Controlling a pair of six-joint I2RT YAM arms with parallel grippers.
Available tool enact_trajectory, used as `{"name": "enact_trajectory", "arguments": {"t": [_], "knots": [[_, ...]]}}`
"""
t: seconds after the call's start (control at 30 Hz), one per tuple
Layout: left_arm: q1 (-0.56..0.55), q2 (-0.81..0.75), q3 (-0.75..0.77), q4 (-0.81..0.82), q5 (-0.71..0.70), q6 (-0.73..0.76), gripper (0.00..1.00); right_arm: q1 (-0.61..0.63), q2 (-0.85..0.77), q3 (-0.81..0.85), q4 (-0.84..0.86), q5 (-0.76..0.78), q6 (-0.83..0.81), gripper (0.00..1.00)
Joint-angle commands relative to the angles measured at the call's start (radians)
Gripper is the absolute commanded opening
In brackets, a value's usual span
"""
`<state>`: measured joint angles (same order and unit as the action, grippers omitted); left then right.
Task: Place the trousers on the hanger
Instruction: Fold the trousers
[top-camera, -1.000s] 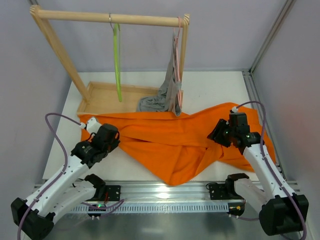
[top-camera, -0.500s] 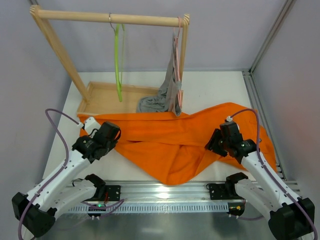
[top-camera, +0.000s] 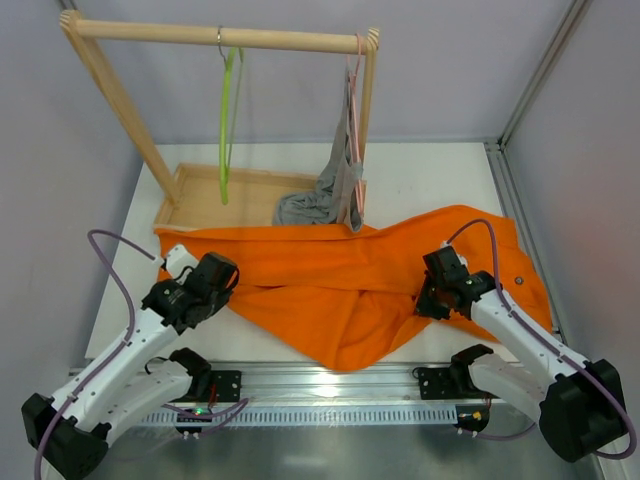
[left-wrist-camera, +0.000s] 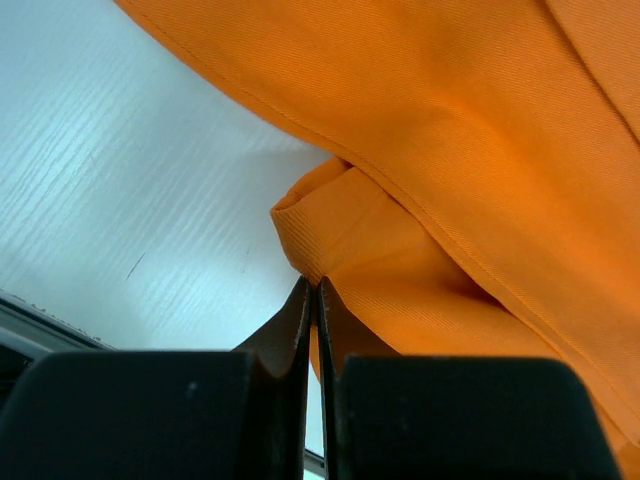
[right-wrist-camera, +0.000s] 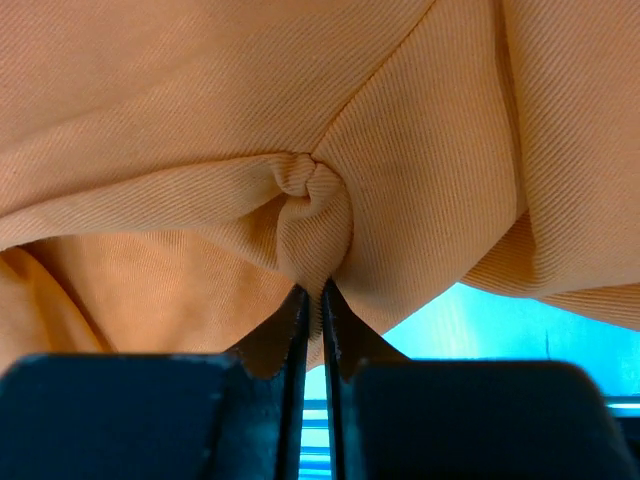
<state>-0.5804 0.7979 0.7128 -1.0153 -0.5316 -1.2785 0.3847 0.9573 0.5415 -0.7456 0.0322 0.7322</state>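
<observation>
The bright orange trousers (top-camera: 350, 285) lie crumpled across the white table, stretching from left to right. My left gripper (top-camera: 222, 278) is at their left edge. In the left wrist view its jaws are shut on a folded hem of the trousers (left-wrist-camera: 450, 130), pinched at the tips (left-wrist-camera: 313, 287). My right gripper (top-camera: 430, 292) is on the right half of the cloth. In the right wrist view it (right-wrist-camera: 313, 292) is shut on a bunched fold of the trousers (right-wrist-camera: 200, 100). The lime-green hanger (top-camera: 226, 120) hangs by its metal hook from the wooden rail, slanted, with nothing on it.
A wooden rack (top-camera: 150, 32) stands at the back on a shallow wooden tray base (top-camera: 200, 195). At its right end a pink hanger (top-camera: 356, 120) carries a grey garment (top-camera: 335, 190) that droops onto the tray. A metal rail (top-camera: 330, 385) runs along the near edge.
My right gripper has moved left and nearer and closed on a fold of the trousers. The left arm has drawn back slightly with the hem. The green hanger has swung to the left.
</observation>
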Motion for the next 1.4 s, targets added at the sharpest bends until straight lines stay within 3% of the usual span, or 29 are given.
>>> {"name": "enact_trajectory", "arguments": {"t": [0.0,0.03,0.23,0.43,0.63,0.87,1.13,1.27,1.37], "knots": [[0.002,0.018,0.083,-0.017,-0.071,0.022,0.00,0.009,-0.015,0.060,-0.043,0.044,-0.014,0.08],[0.002,0.038,0.106,-0.022,-0.082,0.039,0.00,0.010,-0.028,0.090,-0.057,0.058,-0.014,0.04],[0.002,0.060,0.229,-0.065,-0.185,0.142,0.00,0.010,-0.127,0.187,-0.150,0.182,0.019,0.04],[0.002,-0.028,0.237,-0.012,-0.174,0.228,0.00,0.010,-0.201,0.238,-0.221,0.253,0.055,0.04],[0.002,-0.103,0.287,-0.107,-0.208,0.289,0.00,0.010,-0.287,0.250,-0.242,0.290,0.059,0.04],[0.002,-0.164,0.339,-0.253,-0.261,0.246,0.00,0.009,-0.345,0.330,-0.259,0.293,0.038,0.04],[0.002,-0.094,0.580,-0.502,-0.416,0.163,0.00,0.008,-0.278,0.540,-0.291,0.256,-0.013,0.04],[0.002,-0.051,0.631,-0.560,-0.459,0.163,0.00,0.010,-0.288,0.514,-0.262,0.198,-0.027,0.04],[0.002,-0.019,0.614,-0.592,-0.505,0.140,0.00,0.010,-0.278,0.407,-0.180,0.172,-0.039,0.04]]}}
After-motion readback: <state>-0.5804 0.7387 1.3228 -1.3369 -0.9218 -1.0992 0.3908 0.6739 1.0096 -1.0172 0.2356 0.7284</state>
